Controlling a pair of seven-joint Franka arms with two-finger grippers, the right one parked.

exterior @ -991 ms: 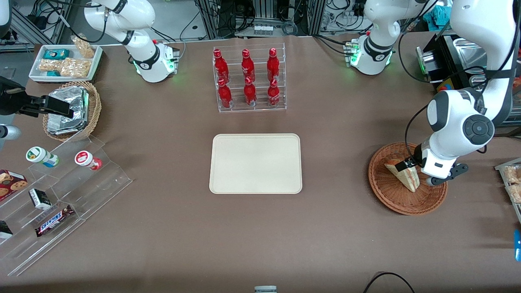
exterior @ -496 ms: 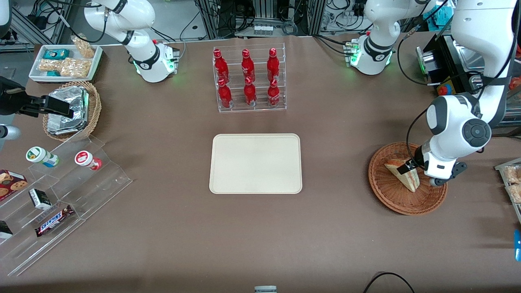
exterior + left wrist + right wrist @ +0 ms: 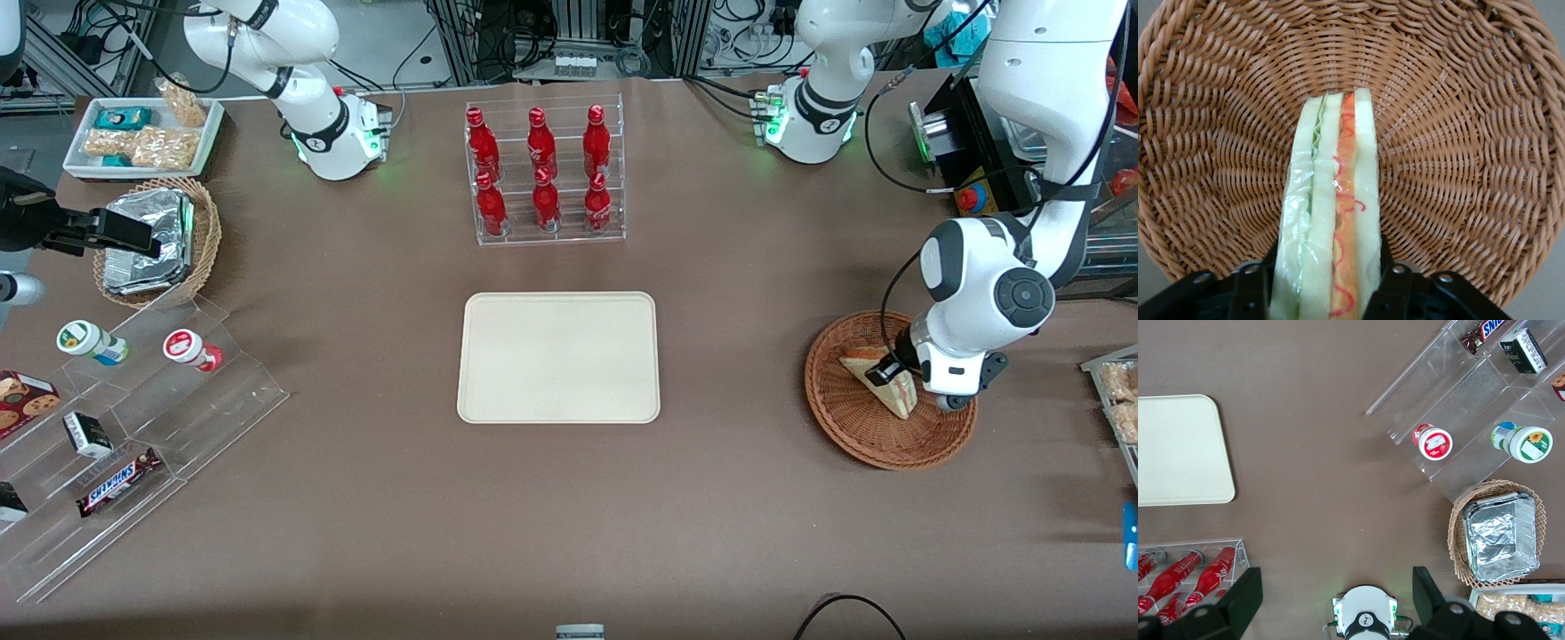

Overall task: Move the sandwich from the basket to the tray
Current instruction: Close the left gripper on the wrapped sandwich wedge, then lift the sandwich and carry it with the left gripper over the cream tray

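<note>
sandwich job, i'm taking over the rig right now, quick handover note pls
Gripper: down in the round reddish-brown wicker basket, fingers shut on the triangular pale-bread sandwich with red and green filling.
Sandwich: in the basket, toward the working arm's end of the table; lift-off not evident.
Flat cream-beige rectangular tray: mid-table, nothing on it.
Done: grasp.
Left: lift, carry to tray, release.

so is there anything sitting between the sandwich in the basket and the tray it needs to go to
Nothing visible. The gripper has its jaws on either side of the sandwich in the basket. Only bare brown table lies between the basket and the tray. The bottle rack stands farther from the front camera, off that path.
</note>
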